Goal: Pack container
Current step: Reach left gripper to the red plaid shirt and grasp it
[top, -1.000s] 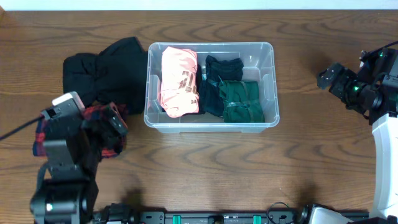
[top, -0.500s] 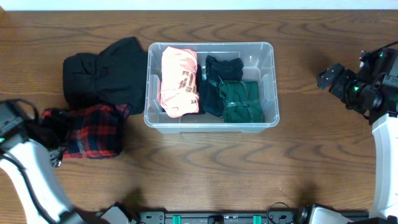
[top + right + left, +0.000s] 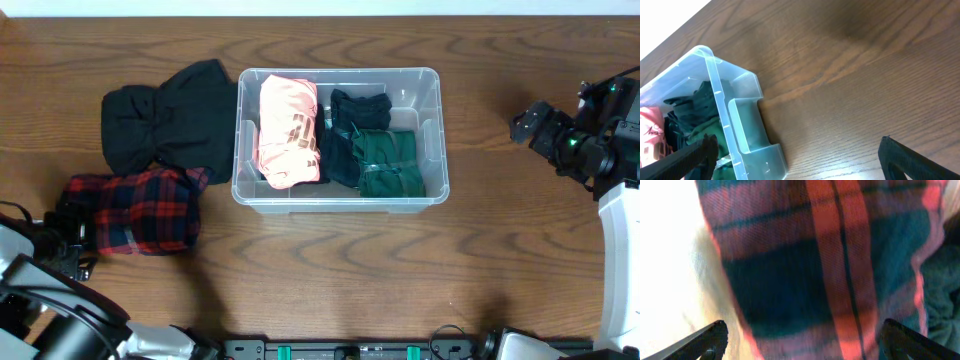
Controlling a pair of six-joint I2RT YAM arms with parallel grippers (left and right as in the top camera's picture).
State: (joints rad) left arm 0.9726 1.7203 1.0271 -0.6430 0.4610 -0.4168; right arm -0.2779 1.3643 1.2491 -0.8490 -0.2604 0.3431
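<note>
Overhead, the container (image 3: 340, 203) sat on the table (image 3: 320, 280), a little behind centre. It held a folded pink garment (image 3: 288, 130) at its left side, a dark garment (image 3: 357, 107) at the back right and a green garment (image 3: 392, 163) in front of that. A black garment (image 3: 160, 120) lay on the table against the container's left wall, and a red plaid garment (image 3: 135, 210) lay just in front of it (their edges touching). The left arm (image 3: 62, 242) reached in from the lower left, its tip at the plaid garment's left edge. In the left wrist view the left fingers (image 3: 710, 337) were spread wide apart, gripping nothing, with plaid cloth filling the view ahead. The right arm (image 3: 575, 140) was well off to the container's right; the right fingers (image 3: 695, 155) were likewise spread apart and held nothing, over the table beside the container's corner
</note>
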